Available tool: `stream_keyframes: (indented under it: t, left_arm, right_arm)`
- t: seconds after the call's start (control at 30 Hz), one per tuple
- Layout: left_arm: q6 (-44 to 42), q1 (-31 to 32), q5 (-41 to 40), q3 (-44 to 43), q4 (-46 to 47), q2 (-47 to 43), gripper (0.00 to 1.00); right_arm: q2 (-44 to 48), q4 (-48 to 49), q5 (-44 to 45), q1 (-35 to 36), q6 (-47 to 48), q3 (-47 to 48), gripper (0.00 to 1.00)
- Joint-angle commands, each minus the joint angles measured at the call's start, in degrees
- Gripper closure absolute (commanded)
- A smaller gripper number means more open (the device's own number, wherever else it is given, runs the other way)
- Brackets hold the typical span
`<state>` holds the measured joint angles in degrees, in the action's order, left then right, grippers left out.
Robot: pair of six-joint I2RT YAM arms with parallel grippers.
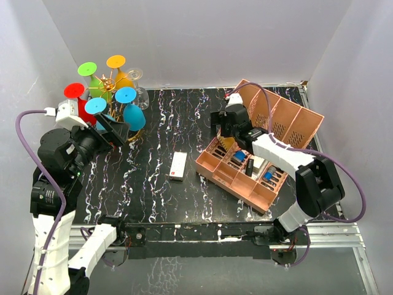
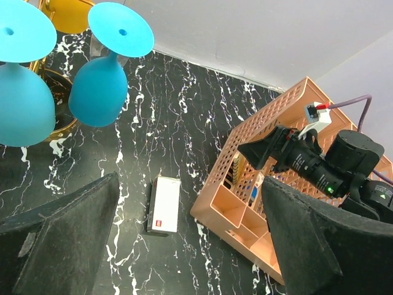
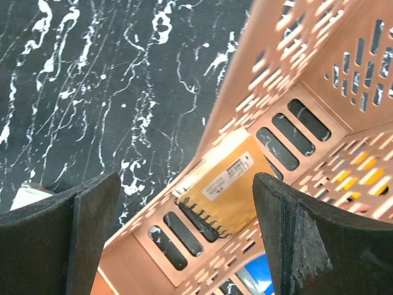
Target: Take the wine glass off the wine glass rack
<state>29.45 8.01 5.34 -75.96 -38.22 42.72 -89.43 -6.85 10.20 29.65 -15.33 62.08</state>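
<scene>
- Black marble-veined table (image 1: 159, 184) is filling the scene, with plain white walls closing it in at the far side and both flanks.
- At the far left corner the gold wine glass rack (image 1: 108, 82) is standing, and coloured glasses are hanging from its loop arms bowl down, foot on top.
- The left gripper (image 1: 115, 130) is hovering just near of the rack with its jaws spread wide and nothing between them; the closest blue wine glass (image 2: 98, 86) is hanging beyond and to the right of its open fingers, its long axis running roughly upright.
- A second blue glass (image 2: 21, 101) is crowding in just left of that one, so any approach is having to thread between the two bowls, judging by the wrist view.
- The right gripper (image 1: 222, 126) is sitting well apart on the right, over the pink organizer (image 1: 212, 163), jaws likewise spread and holding nothing; the left arm is clearly the nearer one.
- A white box (image 1: 178, 166) is lying flat on the table between the two arms.
- The loop gripping the blue glass's foot is not showing clearly in any view, the rack's stem is mostly hiding behind bowls, and the left wrist view is cutting off the rack's top.
</scene>
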Motion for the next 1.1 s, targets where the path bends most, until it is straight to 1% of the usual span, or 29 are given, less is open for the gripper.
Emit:
stream_keyframes:
  t: [0.0, 0.1, 0.2, 0.37, 0.57, 0.7, 0.87, 0.93, 1.07]
  left_arm:
    - [0.1, 0.2, -0.4, -0.2, -0.6, 0.7, 0.03]
    - [0.2, 0.2, -0.6, -0.2, -0.8, 1.2, 0.03]
    - [1.0, 0.2, -0.2, -0.3, -0.9, 2.1, 0.03]
    - [4.2, 0.2, -0.4, -0.2, -1.3, 4.3, 0.03]
    - [6.6, 0.2, -3.0, -2.1, -1.0, 8.4, 0.03]
    - [5.6, 0.1, -7.5, -6.1, -3.5, 12.0, 0.03]
    - [2.6, 0.2, -11.0, -12.7, -6.3, 18.5, 0.03]
    - [1.0, 0.2, -11.2, -16.3, -6.5, 21.4, 0.03]
    - [-2.5, 0.1, -12.5, -27.2, -9.9, 29.1, 0.03]
  right_arm:
    - [0.8, -0.5, 1.7, -1.3, -0.2, 4.2, 0.01]
    - [2.1, -3.7, -2.1, -1.2, -0.3, 7.5, 0.02]
    - [5.1, -4.6, -7.1, -1.1, -1.6, 8.7, 0.02]
    - [10.5, -4.9, -19.1, -0.7, -5.0, 7.2, 0.02]
    - [15.9, -10.0, -26.5, -0.6, -7.0, 6.2, 0.02]
    - [19.8, -14.8, -28.2, -0.6, -7.0, 5.8, 0.02]
    - [24.9, -19.9, -26.1, -0.6, -5.6, 5.9, 0.02]
    - [27.0, -20.8, -26.5, -0.6, -5.3, 5.2, 0.02]
    - [30.3, -23.5, -27.1, -0.6, -5.6, 4.0, 0.02]
